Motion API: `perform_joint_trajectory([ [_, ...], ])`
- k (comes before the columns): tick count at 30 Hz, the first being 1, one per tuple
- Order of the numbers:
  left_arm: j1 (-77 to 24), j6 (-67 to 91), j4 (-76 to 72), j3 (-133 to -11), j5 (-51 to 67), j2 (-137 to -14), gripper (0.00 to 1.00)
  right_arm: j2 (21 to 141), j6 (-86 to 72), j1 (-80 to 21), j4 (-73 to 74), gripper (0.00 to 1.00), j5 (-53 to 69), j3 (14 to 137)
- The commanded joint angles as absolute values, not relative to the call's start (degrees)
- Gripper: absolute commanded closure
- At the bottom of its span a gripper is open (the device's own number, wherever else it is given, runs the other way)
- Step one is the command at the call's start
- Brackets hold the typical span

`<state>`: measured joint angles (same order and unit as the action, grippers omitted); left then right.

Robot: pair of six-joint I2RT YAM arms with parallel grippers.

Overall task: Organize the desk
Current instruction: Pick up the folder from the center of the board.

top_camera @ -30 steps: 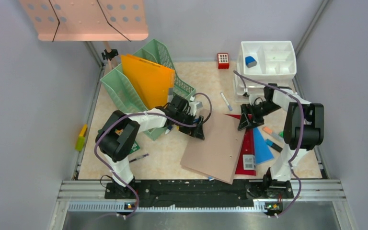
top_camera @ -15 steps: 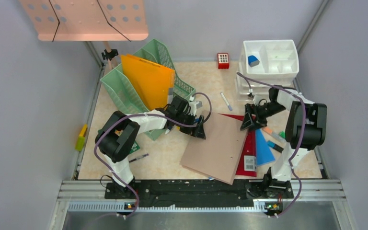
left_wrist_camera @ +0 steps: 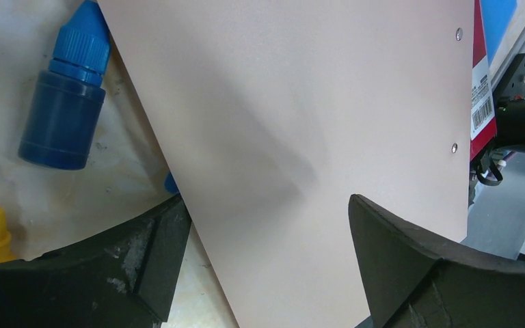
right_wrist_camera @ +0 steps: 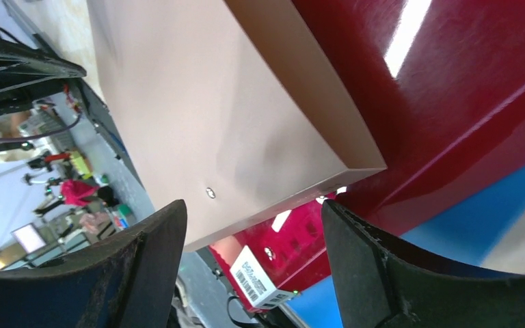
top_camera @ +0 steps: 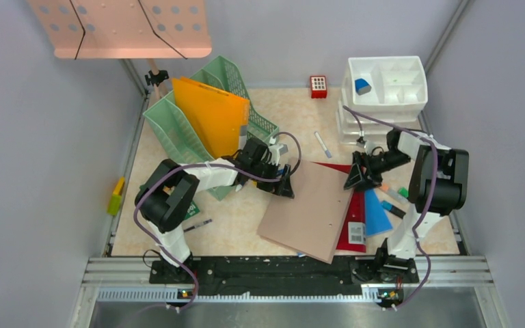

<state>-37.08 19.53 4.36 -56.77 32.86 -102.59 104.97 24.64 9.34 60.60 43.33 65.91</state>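
Desk (top_camera: pixel 236 225) fills frame centre. Tan folder (top_camera: pixel 306 208) lies mid-frame atop red folder (top_camera: pixel 353 222). My left gripper (top_camera: pixel 284 186) and right gripper (top_camera: pixel 355 179) both wide open, empty, poised at its opposite edges. I'd close together, lift level, avoid dragging red one.

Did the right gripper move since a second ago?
Yes. The right gripper shifted slightly toward the right side of the top view, farther from the small red box by the back wall, which stayed put.
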Motion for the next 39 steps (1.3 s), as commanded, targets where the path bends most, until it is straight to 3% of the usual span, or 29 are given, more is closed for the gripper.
perform_joint_trajectory([
  [1, -37.8, 21.0, 1.8, -53.3, 30.6, -101.0, 0.10, 103.1, 22.9, 10.7, 54.8, 0.28, 45.1, 62.4],
  [7, -38.7, 22.5, 0.4, -51.9, 31.0, -101.1, 0.10, 101.2, 18.1, 9.4, 49.8, 0.28, 44.5, 59.3],
  [13, -39.5, 24.2, -2.8, -50.2, 31.0, -101.4, 0.11, 98.0, 13.5, 8.4, 47.1, 0.25, 35.9, 57.6],
  [23, -39.7, 26.0, -4.1, -48.6, 28.8, -100.9, 0.11, 97.4, 15.4, 8.4, 54.1, 0.23, 28.4, 60.9],
  [32, -39.9, 26.9, -5.5, -47.0, 28.6, -100.3, 0.11, 100.0, 12.8, 8.4, 52.8, 0.22, 29.1, 61.2],
  [39, -41.3, 28.9, -10.6, -45.6, 35.2, -102.4, 0.11, 102.3, 12.2, 7.6, 50.1, 0.22, 35.4, 60.5],
])
